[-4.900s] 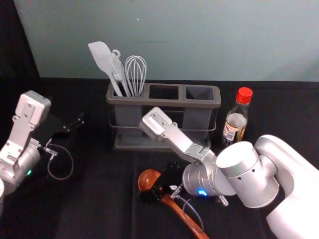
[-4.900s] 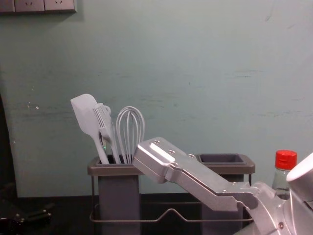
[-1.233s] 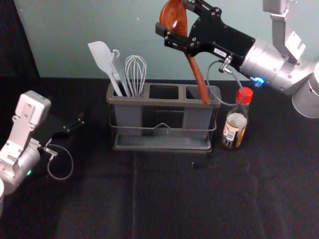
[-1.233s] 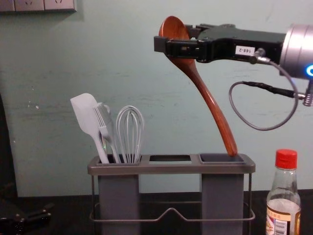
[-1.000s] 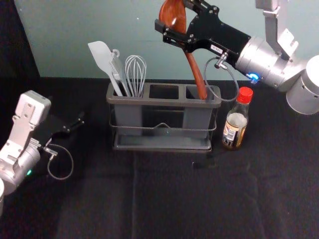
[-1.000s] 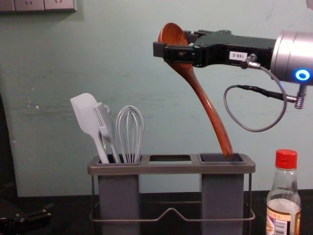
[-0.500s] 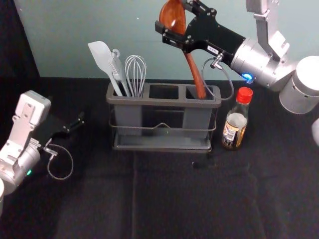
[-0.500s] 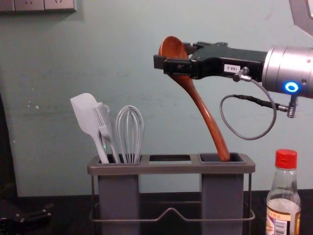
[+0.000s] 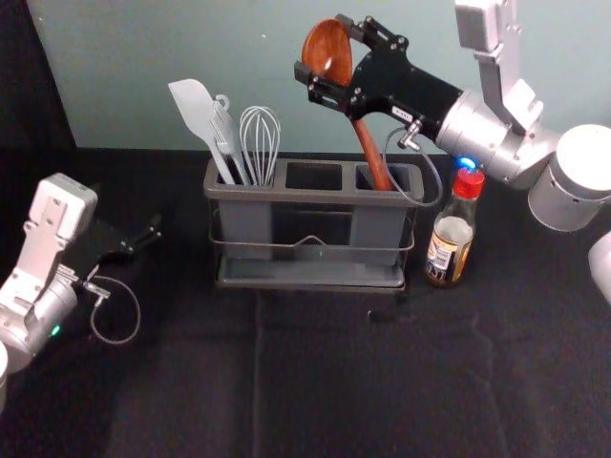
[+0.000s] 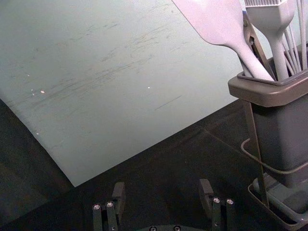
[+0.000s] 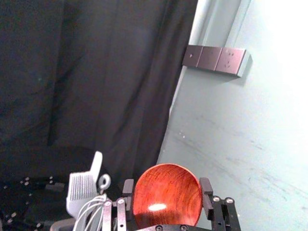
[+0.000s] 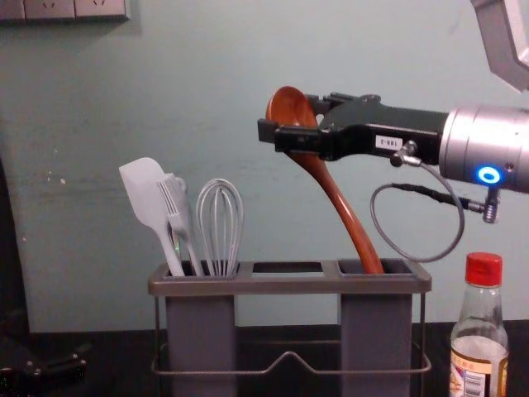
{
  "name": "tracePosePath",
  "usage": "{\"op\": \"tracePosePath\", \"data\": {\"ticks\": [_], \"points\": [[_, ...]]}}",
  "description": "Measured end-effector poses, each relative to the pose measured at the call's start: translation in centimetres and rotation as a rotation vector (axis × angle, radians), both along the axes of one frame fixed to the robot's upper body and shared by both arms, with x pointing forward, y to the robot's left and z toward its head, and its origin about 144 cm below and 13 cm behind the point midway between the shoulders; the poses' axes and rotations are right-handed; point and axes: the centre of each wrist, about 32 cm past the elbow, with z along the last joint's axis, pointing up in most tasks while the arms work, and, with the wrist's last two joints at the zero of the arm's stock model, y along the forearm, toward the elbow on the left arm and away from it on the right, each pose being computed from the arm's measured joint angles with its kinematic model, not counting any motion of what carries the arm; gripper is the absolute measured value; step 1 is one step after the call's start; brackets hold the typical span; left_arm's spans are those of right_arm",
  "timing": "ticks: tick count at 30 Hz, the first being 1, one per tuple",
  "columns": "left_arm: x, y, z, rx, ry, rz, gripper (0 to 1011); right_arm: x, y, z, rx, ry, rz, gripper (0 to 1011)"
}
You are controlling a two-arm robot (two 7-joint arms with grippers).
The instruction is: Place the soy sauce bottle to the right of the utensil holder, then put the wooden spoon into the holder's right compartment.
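1. One black-cloth-covered table under everything.
2. At near left: parked, black left gripper on a silver arm. In its wrist view, see left gripper with fingers well apart.
3. To the right of the holder, just beside its end and apart from it: clear glass soy sauce bottle with red cap and orange-and-white label. Standing upright on the table.
4. Behind the bare front cloth: long grey plastic utensil holder with brownish rim, wire rail and three compartments.
5. In the left compartment, leaning heads-up: pale grey flat spatula, pale grey bristled brush, pale grey balloon whisk.
6. Into the mouth of the right compartment, handle end down: reddish-brown wooden spoon, tilted, bowl up, handle slanting down to the right.
7. Above the holder, coming in from the right: black right gripper. Clamped on the spoon's bowl, with one finger at each side in its wrist view.
8. At the back: plain grey-green wall, with a panel of sockets high at the left in the chest view.
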Motion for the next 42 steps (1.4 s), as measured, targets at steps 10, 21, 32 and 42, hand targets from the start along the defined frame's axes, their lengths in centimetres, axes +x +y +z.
{"op": "tracePosePath", "data": {"ticks": [10, 21, 32, 42], "points": [[0.0, 0.0, 0.0, 0.0, 0.0, 0.0, 1005, -1.1, -1.0, -2.0, 0.0, 0.017, 0.002, 835], [0.0, 0.0, 0.0, 0.0, 0.0, 0.0, 1005, -2.7, -2.3, -3.1, 0.015, 0.022, 0.002, 835], [0.0, 0.0, 0.0, 0.0, 0.0, 0.0, 1005, -4.9, -3.7, -3.7, 0.017, 0.012, -0.007, 835], [0.0, 0.0, 0.0, 0.0, 0.0, 0.0, 1005, -6.0, -4.6, -4.4, 0.027, 0.02, -0.018, 834]]}}
